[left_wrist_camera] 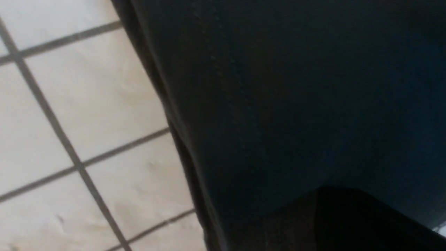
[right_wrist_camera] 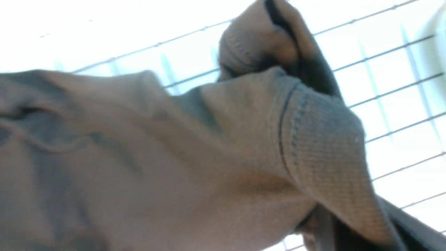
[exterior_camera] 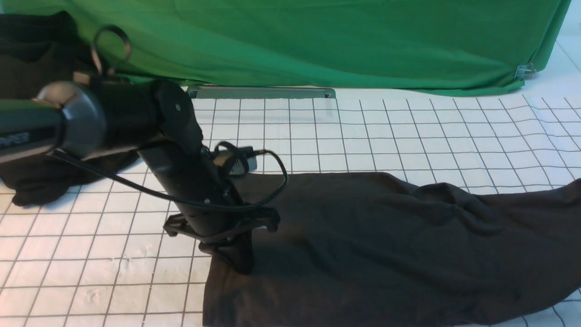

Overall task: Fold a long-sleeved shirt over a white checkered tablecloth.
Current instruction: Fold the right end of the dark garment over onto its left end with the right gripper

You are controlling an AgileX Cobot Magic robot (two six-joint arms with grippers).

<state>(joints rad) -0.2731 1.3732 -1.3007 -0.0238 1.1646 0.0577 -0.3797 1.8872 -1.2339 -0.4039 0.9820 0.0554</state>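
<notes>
**Checked cloth, two dark garments**

The surface is hidden under the white checkered tablecloth, which wrinkles slightly towards the right. The long-sleeved shirt lies on it, rumpled, from near centre out past the right edge. A black garment is heaped at the far left. A green cloth hangs along the far side, with a grey bar at its foot.
</notes>
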